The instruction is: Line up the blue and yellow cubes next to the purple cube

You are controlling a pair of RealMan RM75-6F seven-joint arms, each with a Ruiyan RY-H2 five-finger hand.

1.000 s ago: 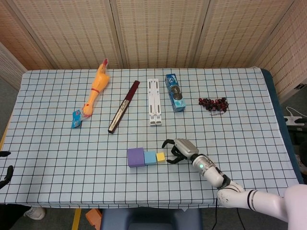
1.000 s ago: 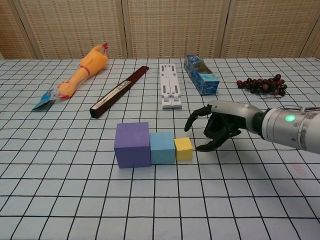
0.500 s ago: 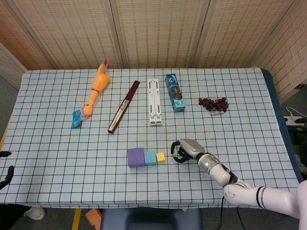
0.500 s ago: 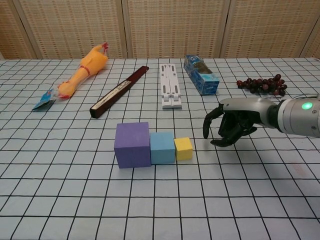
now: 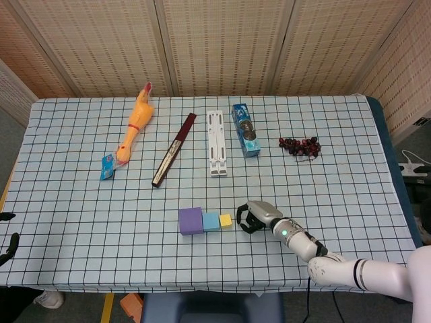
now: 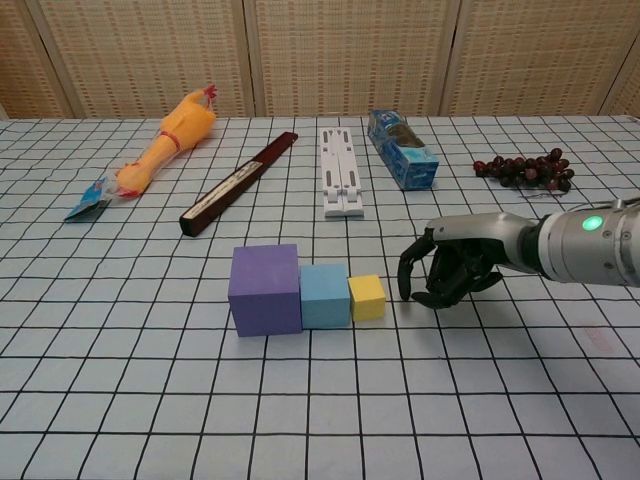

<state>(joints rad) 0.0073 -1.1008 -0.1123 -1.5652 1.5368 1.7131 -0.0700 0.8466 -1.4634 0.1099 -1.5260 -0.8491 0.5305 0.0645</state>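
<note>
Right hand (image 6: 447, 272) low over checked tablecloth (image 6: 300, 400), just right of small yellow foam cube (image 6: 367, 297). Fingers (image 6: 408, 274) curled down & in, tips pointing at cloth, nothing inside. Not touching yellow cube; small gap between. Silver forearm w/ green light (image 6: 593, 223) runs off to the right in chest view.

Left hand (image 5: 5, 239) only a dark bit at far left edge of head view, well apart from yellow cube. Loose, not clenched.

Yellow cube last in a row: mid-size light blue foam cube (image 6: 325, 295) touching its left side, big purple foam cube (image 6: 265, 289) touching blue's left side. All three flat on cloth, fronts about level, side by side.

Other stuff, all farther back than yellow cube:
- White plastic folding stand (image 6: 340, 171) straight behind, lying flat.
- Blue snack packet (image 6: 402, 148) behind & a bit right, just beside stand.
- Bunch of dark red grapes (image 6: 526, 168) behind & far right.
- Long dark red flat box (image 6: 238, 184) behind & left, lying slanted.
- Orange rubber chicken toy (image 6: 168, 139) far behind-left, slanted, head at near end.
- Small blue wrapper (image 6: 88, 197) at chicken's near end, touching or almost; hard to tell.

Woven tan screen panels (image 5: 215, 40) behind table.
</note>
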